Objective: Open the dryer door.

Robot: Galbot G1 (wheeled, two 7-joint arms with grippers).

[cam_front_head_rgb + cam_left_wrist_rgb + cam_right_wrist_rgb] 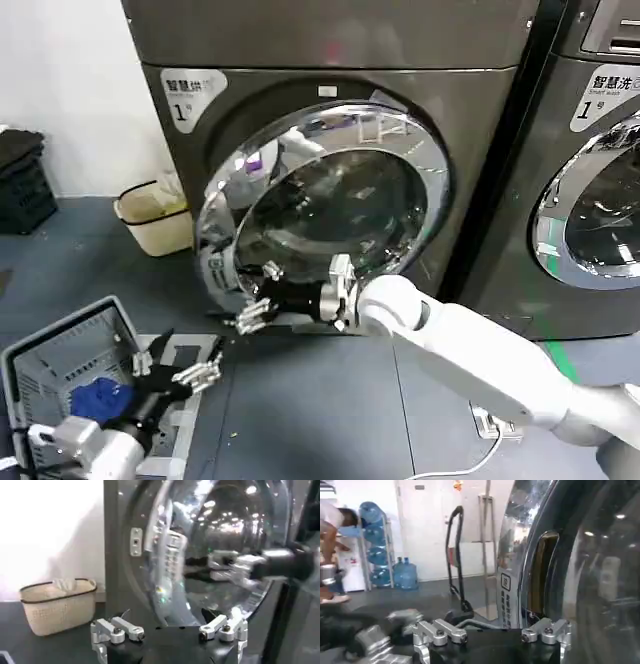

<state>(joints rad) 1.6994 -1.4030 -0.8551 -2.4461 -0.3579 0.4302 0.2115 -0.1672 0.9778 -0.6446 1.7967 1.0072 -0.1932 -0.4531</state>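
The right gripper (258, 297), fingers spread and holding nothing, is at the half-open door (330, 200). The left gripper (185, 368) hangs low, open.

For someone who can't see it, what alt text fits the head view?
A dryer door, already swung partly open, with the robot's right end effector open at its lower edge. The left end effector hangs open low over the floor beside a laundry basket.

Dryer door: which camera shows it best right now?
Head view: the whole dryer door shows, swung partly open, right gripper at its lower edge. Left wrist view shows its glass close up; right wrist view shows its chrome rim.
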